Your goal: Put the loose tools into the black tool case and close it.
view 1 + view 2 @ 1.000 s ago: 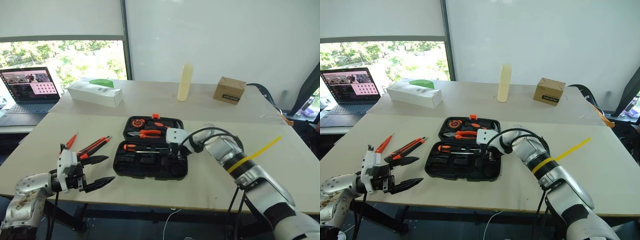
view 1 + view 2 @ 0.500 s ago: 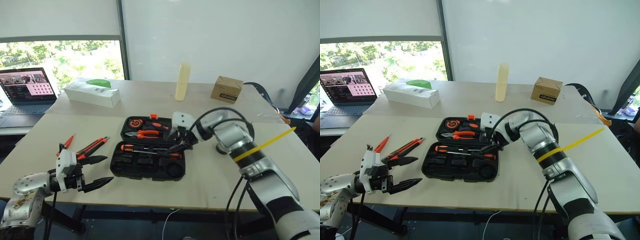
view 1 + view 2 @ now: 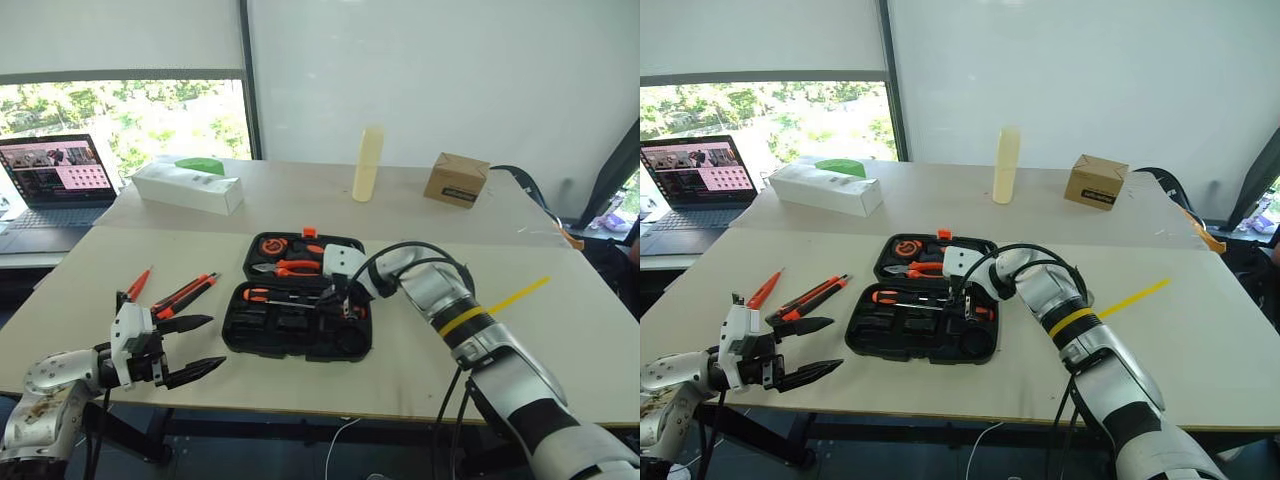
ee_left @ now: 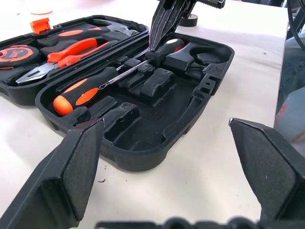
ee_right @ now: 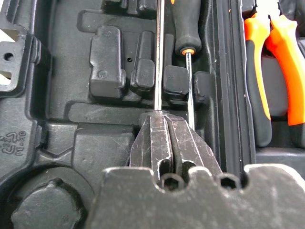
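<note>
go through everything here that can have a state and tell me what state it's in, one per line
black tool case: open, lid flat on the table
two screwdrivers: lying in the case's slots
utility knife: loose on the table
tester screwdriver: loose on the table
laptop: open, screen lit
left claw: open, empty
right claw: shut, tips on a screwdriver handle

The tool case [image 3: 297, 330] is black with a small orange latch [image 3: 311, 233]. Pliers [image 3: 285, 267] have orange handles; the screwdriver [image 4: 83, 90] handle is black and orange. The table [image 3: 420, 360] is beige.
</note>
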`<action>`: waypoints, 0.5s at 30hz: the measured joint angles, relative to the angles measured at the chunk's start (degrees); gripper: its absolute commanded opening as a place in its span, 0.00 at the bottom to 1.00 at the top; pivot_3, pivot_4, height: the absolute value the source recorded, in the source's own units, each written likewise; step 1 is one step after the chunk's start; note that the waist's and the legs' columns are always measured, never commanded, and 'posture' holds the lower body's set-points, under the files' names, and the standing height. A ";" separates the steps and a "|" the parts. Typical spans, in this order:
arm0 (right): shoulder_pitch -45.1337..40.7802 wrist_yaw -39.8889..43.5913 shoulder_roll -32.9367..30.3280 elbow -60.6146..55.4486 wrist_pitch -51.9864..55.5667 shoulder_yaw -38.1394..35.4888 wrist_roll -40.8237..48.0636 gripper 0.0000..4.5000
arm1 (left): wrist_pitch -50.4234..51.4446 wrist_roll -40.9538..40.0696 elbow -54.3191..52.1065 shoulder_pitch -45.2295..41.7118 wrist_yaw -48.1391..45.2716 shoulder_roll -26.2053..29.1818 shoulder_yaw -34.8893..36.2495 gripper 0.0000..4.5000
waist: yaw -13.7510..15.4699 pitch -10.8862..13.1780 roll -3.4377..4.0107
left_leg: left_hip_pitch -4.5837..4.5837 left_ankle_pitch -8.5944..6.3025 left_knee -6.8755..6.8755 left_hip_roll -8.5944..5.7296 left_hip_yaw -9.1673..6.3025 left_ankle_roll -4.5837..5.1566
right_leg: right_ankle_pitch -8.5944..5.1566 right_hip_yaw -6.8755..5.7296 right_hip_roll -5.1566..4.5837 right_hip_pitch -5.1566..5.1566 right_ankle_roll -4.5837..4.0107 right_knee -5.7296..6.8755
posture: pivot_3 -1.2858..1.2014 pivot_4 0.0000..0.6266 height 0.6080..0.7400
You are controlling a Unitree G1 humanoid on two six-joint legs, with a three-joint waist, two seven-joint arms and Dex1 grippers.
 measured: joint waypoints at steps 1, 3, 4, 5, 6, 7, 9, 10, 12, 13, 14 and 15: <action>0.00 -0.12 0.26 0.40 -0.24 -0.05 -0.18 0.01 | 0.00 0.00 -0.04 0.02 0.05 0.01 0.00 1.00 | -0.08 0.00 0.00 | 0.04 -0.02 0.00 0.00 0.00 0.03 | 0.00 0.01 0.00 0.02 0.00 -0.01 | 0.52 0.24 1.00; 0.00 -0.31 0.82 0.94 -0.59 0.05 -0.80 0.01 | 0.02 0.00 -0.30 0.12 0.29 0.11 0.00 1.00 | -0.15 0.00 0.00 | 0.15 -0.12 0.00 0.00 0.01 0.21 | -0.01 0.02 0.00 0.08 -0.02 -0.03 | 0.52 0.24 1.00; 0.01 -0.33 1.09 1.15 -0.59 0.32 -1.12 0.01 | 0.07 0.00 -0.46 0.24 0.47 0.20 0.00 1.00 | -0.22 0.00 0.00 | 0.20 -0.13 0.00 0.01 0.00 0.21 | -0.02 0.03 0.00 0.11 -0.04 -0.04 | 0.52 0.24 1.00; 0.08 -0.24 1.28 1.16 -0.58 0.59 -1.37 0.01 | 0.16 0.02 -0.67 0.36 0.66 0.32 0.00 1.00 | -0.25 0.00 0.00 | 0.20 -0.13 0.00 0.01 0.01 0.22 | -0.03 0.04 -0.01 0.10 -0.05 -0.03 | 0.52 0.24 1.00; 0.09 -0.18 1.58 1.12 -0.48 0.74 -1.70 0.01 | 0.43 0.02 -0.92 0.58 0.84 0.48 0.02 1.00 | -0.33 -0.01 0.00 | 0.24 -0.13 -0.01 0.02 -0.01 0.22 | -0.03 0.05 0.00 0.12 -0.06 -0.01 | 0.52 0.24 1.00; 0.09 -0.23 2.05 1.06 -0.24 0.76 -1.94 0.01 | 0.82 0.02 -1.13 0.83 1.05 0.63 0.05 1.00 | -0.47 -0.02 0.00 | 0.29 -0.13 -0.01 0.04 -0.02 0.23 | -0.04 0.05 0.01 0.15 -0.09 0.01 | 0.52 0.24 1.00; 0.09 -1.21 3.40 1.15 0.16 0.65 -2.29 0.01 | 1.36 0.05 -1.26 1.59 1.64 0.94 0.13 1.00 | -1.00 -0.03 -0.01 | 0.35 -0.13 -0.05 0.07 -0.07 0.22 | -0.03 0.05 0.03 0.17 -0.13 0.04 | 0.52 0.24 1.00; 0.11 -1.76 3.84 1.30 0.18 0.33 -2.28 0.01 | 1.61 0.05 -1.28 1.79 1.96 0.97 0.26 1.00 | -1.24 -0.03 -0.01 | 0.38 -0.13 -0.08 0.09 -0.12 0.21 | -0.02 0.05 0.03 0.16 -0.16 0.05 | 0.52 0.24 1.00; 0.55 -3.24 4.74 1.34 0.16 -0.88 -1.77 0.01 | 2.10 0.02 -1.45 2.37 2.82 0.98 1.11 1.00 | -1.63 -0.02 -0.01 | 0.46 -0.11 -0.17 0.16 -0.18 0.18 | 0.02 0.08 0.07 0.14 -0.23 0.05 | 0.52 0.24 1.00; 1.34 -4.14 5.15 1.29 -0.24 -1.88 -1.28 0.01 | 2.14 0.00 -1.50 2.67 3.23 0.98 1.72 1.00 | -1.71 -0.02 -0.01 | 0.47 -0.09 -0.27 0.15 -0.20 0.15 | 0.02 0.08 0.07 0.12 -0.25 0.04 | 0.52 0.24 1.00; 2.93 -4.90 5.61 0.70 -1.37 -3.19 -0.13 0.01 | 2.12 -0.04 -1.60 3.22 3.77 0.98 2.62 1.00 | -1.64 -0.02 -0.01 | 0.48 -0.06 -0.40 0.12 -0.21 0.10 | 0.02 0.08 0.05 0.09 -0.25 0.01 | 0.52 0.24 1.00; 4.66 -5.15 5.70 -1.04 -2.30 -4.70 1.47 0.07 | 2.08 -0.18 -1.61 3.97 4.18 0.98 3.69 1.00 | -1.52 -0.01 -0.01 | 0.46 -0.04 -0.48 0.11 -0.21 0.06 | 0.02 0.09 0.05 0.04 -0.26 0.01 | 0.52 0.24 1.00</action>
